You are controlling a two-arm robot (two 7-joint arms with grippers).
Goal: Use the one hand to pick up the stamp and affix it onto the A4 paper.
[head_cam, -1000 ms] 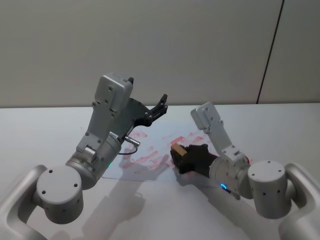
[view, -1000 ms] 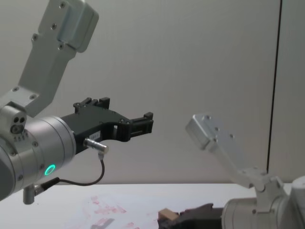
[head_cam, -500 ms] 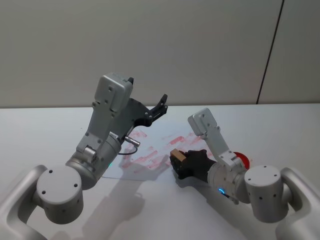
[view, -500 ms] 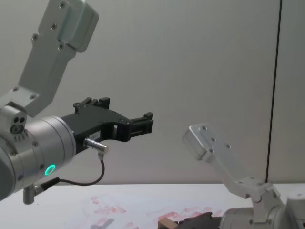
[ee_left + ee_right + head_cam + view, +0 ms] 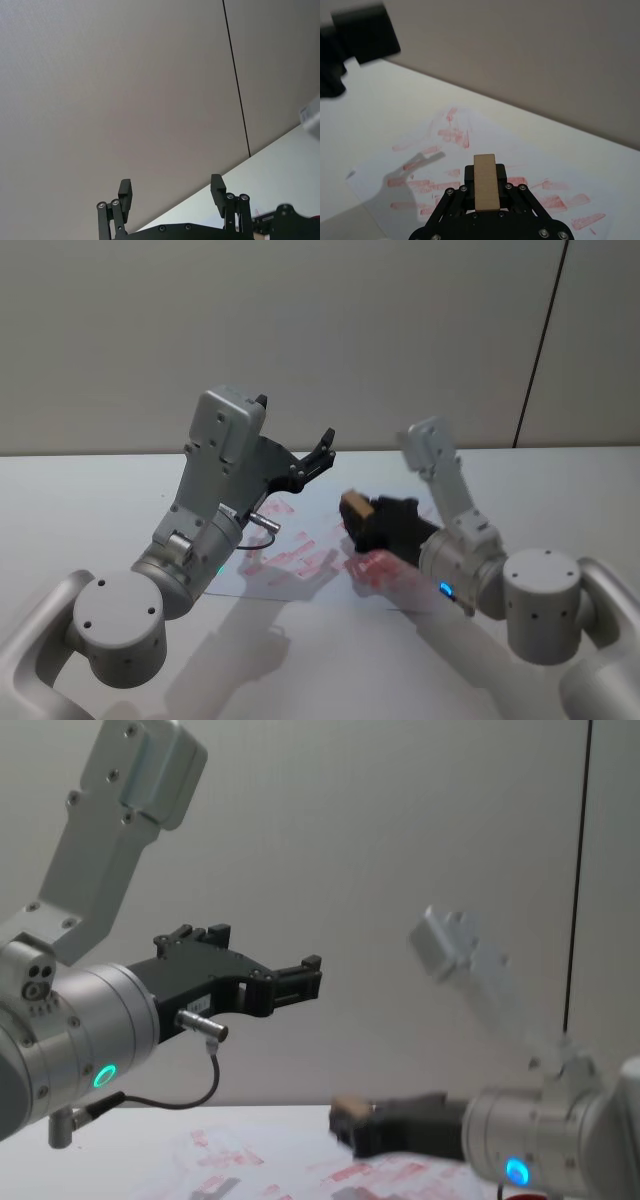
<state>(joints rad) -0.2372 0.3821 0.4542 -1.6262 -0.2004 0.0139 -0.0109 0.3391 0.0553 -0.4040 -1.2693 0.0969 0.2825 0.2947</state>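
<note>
Stamp (image 5: pixel 485 181): small square-edged wooden block, pinched in the jaws of the right gripper (image 5: pixel 362 518), held clear above the paper (image 5: pixel 295 540), a thin white sheet smudged with red prints on the middle of the tabletop (image 5: pixel 80 490). Handling: probably best lowered level onto a bare patch and pressed evenly, lest the flimsy sheet slide. Left gripper (image 5: pixel 170 186): jaws spread, parked raised at left.

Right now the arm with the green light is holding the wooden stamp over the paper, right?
Not quite. The right gripper, the one with the blue light, holds the stamp over the A4 paper; the chest view shows it. The green-lit left gripper is open and empty.
</note>
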